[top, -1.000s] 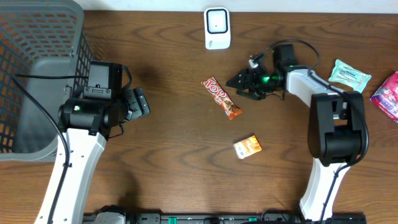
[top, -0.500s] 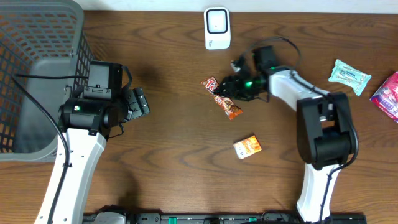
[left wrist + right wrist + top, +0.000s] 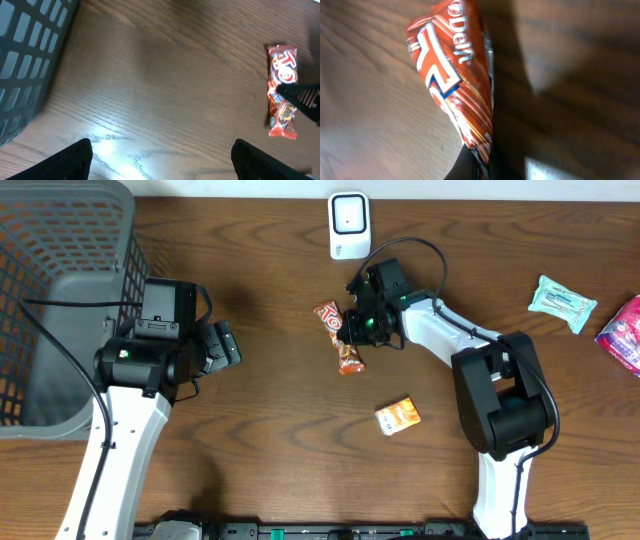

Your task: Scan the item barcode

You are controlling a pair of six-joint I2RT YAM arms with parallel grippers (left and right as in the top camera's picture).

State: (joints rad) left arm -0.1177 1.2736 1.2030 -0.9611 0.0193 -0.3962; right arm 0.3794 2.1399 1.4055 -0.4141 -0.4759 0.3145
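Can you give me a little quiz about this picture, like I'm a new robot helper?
1. True or false: the right claw is pinching the candy bar.
2. Which claw is open? A) the left claw B) the right claw
3. Fill in: the big grey thing beside the left arm is a ____.

Key: 1 true; 2 A; 3 basket.
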